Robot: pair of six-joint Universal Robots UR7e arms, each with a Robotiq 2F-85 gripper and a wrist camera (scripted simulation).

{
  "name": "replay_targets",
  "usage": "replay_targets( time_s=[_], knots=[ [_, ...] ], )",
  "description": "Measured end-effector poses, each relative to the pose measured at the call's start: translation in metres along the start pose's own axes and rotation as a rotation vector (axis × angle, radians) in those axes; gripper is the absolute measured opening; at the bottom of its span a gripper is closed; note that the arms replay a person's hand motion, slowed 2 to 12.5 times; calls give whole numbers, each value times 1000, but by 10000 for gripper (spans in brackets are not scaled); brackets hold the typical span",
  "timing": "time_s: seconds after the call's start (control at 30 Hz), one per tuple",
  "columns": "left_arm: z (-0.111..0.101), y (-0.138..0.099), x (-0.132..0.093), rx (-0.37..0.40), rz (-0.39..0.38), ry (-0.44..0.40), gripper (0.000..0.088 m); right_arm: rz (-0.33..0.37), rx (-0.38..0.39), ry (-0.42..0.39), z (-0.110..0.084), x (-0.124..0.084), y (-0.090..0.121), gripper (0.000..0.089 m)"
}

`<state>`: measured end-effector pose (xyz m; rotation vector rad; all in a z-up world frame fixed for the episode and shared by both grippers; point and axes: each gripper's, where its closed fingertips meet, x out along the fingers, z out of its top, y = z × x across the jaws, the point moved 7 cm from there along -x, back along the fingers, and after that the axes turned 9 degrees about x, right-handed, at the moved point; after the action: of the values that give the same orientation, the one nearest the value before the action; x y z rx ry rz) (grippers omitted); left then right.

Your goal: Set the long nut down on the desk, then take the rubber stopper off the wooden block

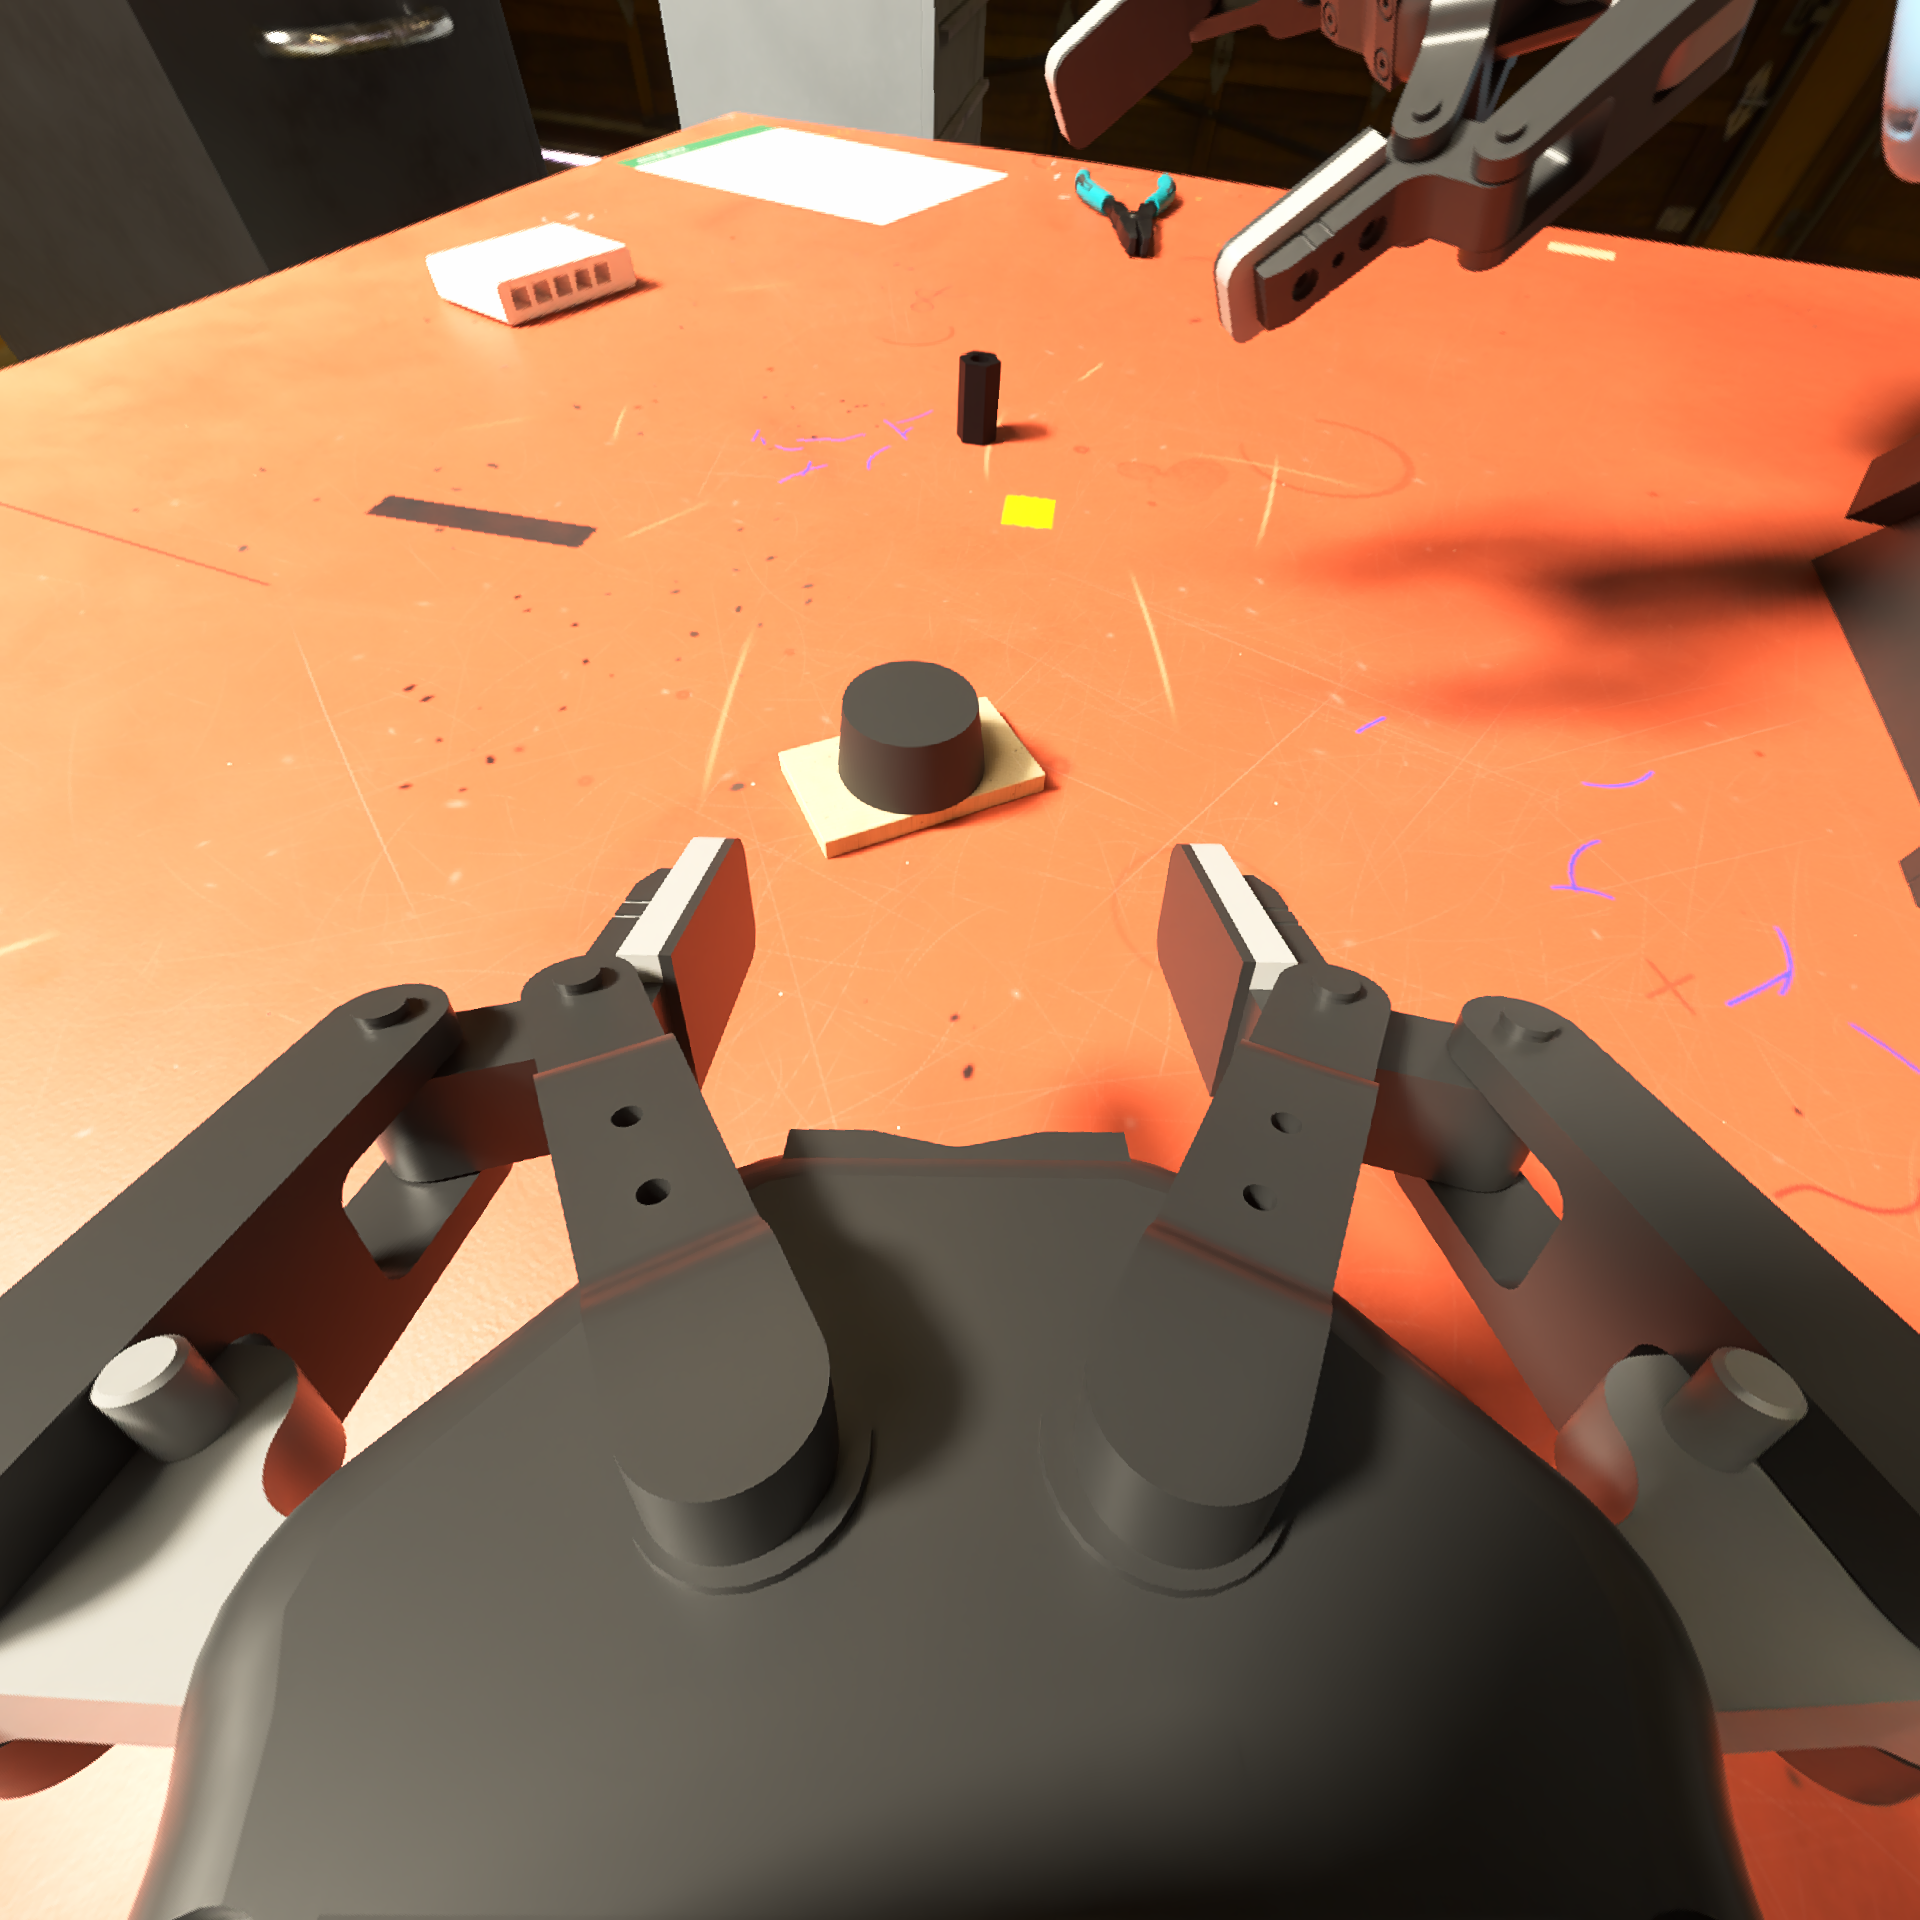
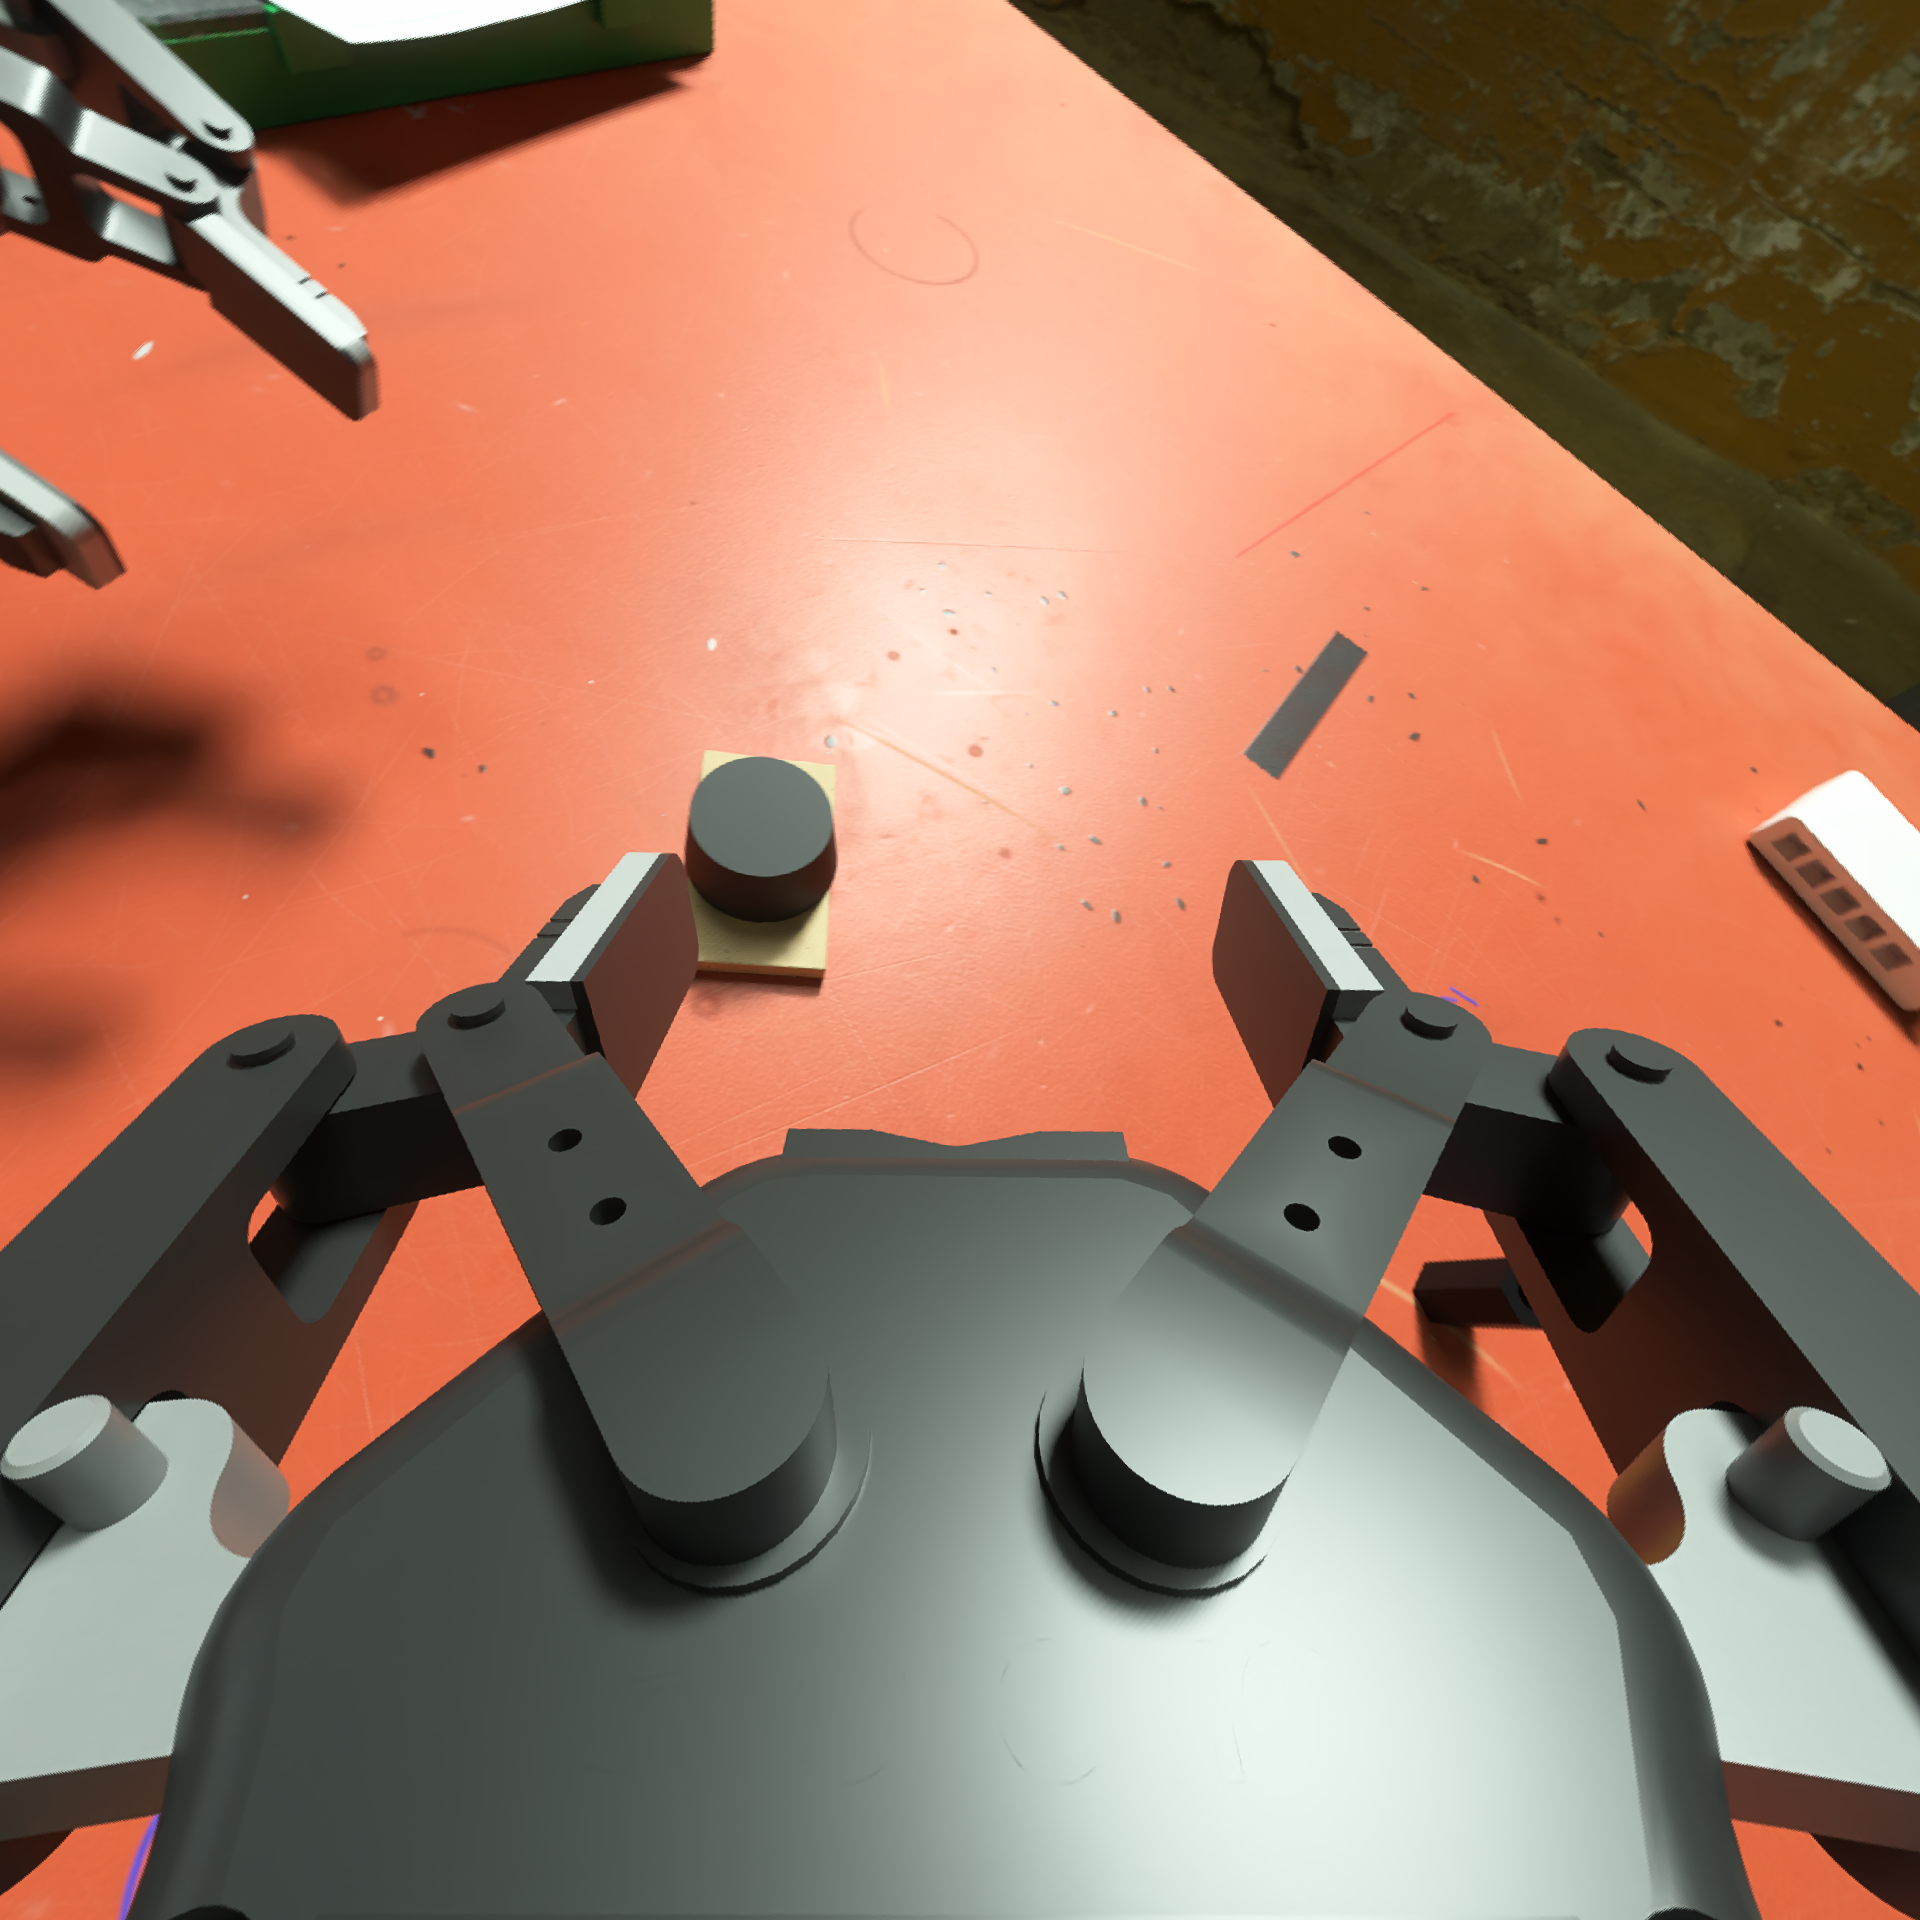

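We see the long nut [image 1: 978, 398] standing upright on the desk [image 1: 312, 727], untouched. Rubber stopper [image 1: 911, 736] sits on the wooden block [image 1: 1013, 774]. Left gripper [image 1: 954, 914] and right gripper [image 2: 956, 935] both spread wide, holding nothing.

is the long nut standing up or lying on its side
Standing up. In the left wrist view the long nut rests on end on the desk, open end upward, with no gripper touching it.

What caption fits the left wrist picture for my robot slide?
Open left gripper faces the rubber stopper on its wooden block; long nut stands upright on the desk.
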<state>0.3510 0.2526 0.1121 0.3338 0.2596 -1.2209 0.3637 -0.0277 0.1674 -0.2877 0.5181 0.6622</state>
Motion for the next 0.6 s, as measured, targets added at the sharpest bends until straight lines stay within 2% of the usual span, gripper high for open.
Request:
replay_targets(
  time_s=[0.23, 0.6],
  knots=[
    [-3, 1, 1, -18, 1, 41, 694, 28, -33, 40, -4, 13, 19, 854],
    [-5, 2, 2, -47, 22, 76, 714, 45, 15, 87, -9, 37, 36, 854]
  ],
)
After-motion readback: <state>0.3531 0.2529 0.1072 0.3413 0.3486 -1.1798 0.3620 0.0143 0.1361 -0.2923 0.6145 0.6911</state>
